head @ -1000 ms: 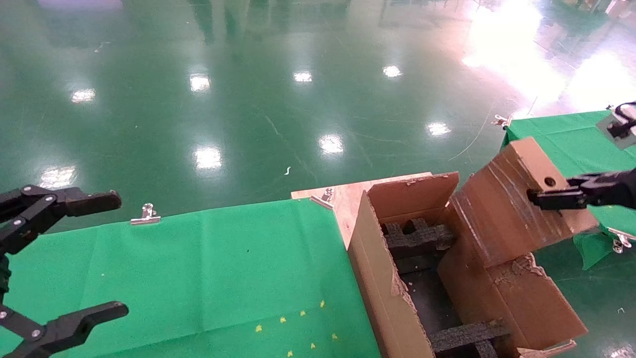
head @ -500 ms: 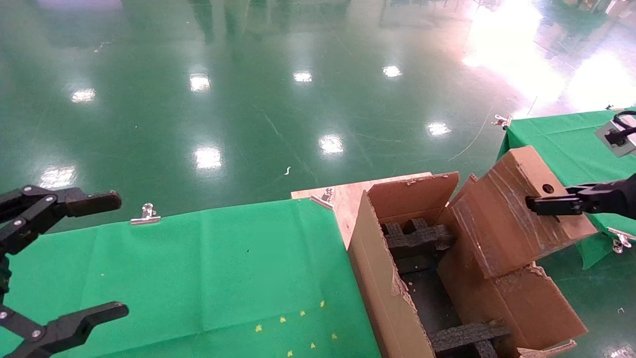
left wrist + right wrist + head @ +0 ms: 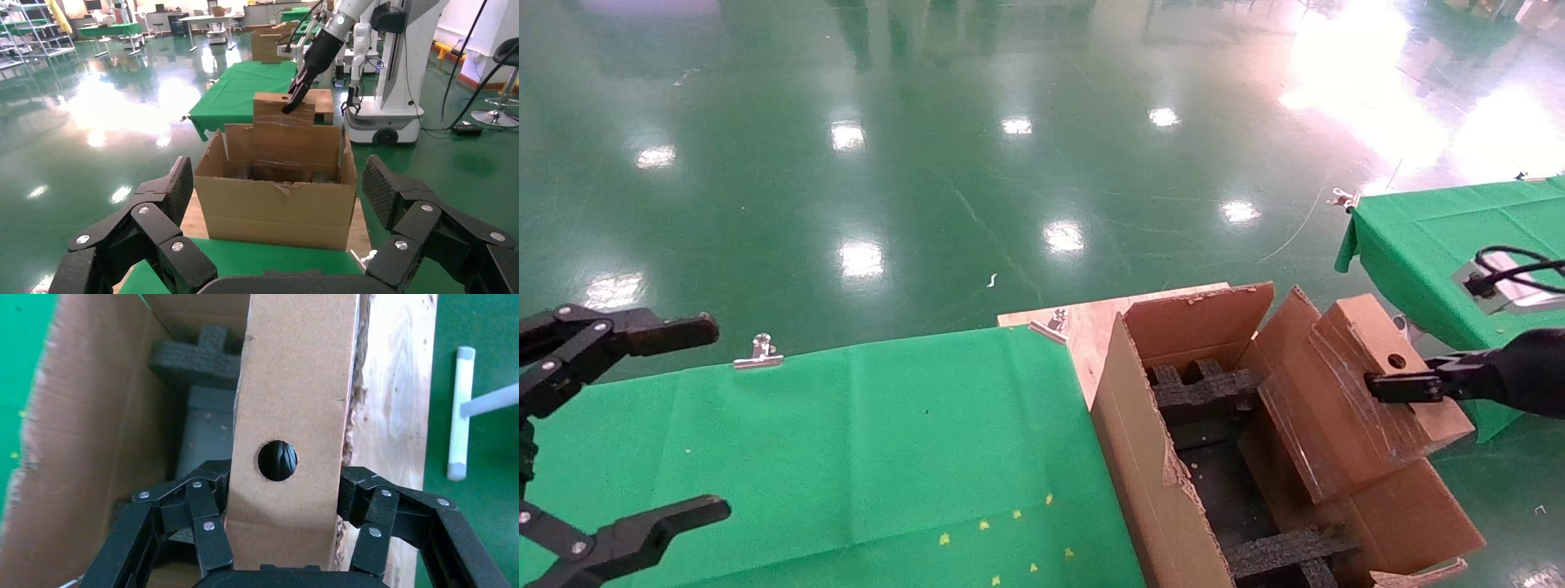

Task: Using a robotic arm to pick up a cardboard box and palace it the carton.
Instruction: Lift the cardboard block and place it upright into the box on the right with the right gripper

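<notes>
The small brown cardboard box [image 3: 1344,400], with a round hole in one face, hangs tilted over the right side of the large carton [image 3: 1148,465], its lower end inside the opening. My right gripper [image 3: 1397,385] is shut on the box's holed end; in the right wrist view the fingers [image 3: 211,533] clamp both sides of the box [image 3: 294,404] just below the hole. The white robotic arm [image 3: 343,18] shows in the left wrist view, holding the box [image 3: 284,113] above the carton [image 3: 275,208]. My left gripper [image 3: 715,418] is open and parked at the near left.
Black foam inserts [image 3: 1205,388] lie inside the carton. It stands on a wooden board [image 3: 1083,322] beside the green-clothed table [image 3: 846,441]. A second green table [image 3: 1434,237] is at the right. A white robot base [image 3: 398,67] stands behind.
My right gripper has come down and slightly left with the box, which now sits lower, its lower end within the carton's right side. The left arm has not moved.
</notes>
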### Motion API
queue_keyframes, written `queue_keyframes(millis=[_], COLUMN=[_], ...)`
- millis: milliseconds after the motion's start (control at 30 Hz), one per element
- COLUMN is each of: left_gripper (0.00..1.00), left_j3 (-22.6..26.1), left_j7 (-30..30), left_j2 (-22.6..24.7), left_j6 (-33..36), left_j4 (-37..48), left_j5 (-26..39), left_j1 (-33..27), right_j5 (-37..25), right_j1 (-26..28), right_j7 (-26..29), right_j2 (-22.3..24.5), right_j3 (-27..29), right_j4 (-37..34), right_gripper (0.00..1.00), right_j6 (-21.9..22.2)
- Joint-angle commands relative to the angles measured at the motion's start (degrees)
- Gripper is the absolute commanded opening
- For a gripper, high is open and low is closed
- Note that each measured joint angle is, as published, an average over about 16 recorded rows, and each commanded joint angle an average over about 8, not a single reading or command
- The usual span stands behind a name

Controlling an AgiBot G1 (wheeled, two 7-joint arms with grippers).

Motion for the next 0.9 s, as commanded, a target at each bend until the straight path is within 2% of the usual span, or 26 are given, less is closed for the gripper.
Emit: queue_keyframes(millis=[33, 467, 900], left_gripper=[1.0, 1.0, 1.0], left_j3=[0.0, 0.02, 0.03], left_j7=[0.0, 0.01, 0.02], left_j2=[0.0, -0.01, -0.01], left_j6=[0.0, -0.01, -0.01], left_j4=[0.0, 0.0, 0.0], left_j5=[0.0, -0.01, -0.02], left_j1=[0.0, 0.0, -0.01], right_j5=[0.2, 2.78, 5.9], right_j1=[-1.09, -8.53, -16.48], right_j7=[0.21, 0.17, 0.3], right_j2=[-0.08, -4.62, -11.78], right_j3=[-0.59, -3.35, -5.03], right_j4=[0.14, -3.15, -9.76], right_gripper=[0.0, 0.0, 0.0], right_j6=[1.25, 8.95, 14.99])
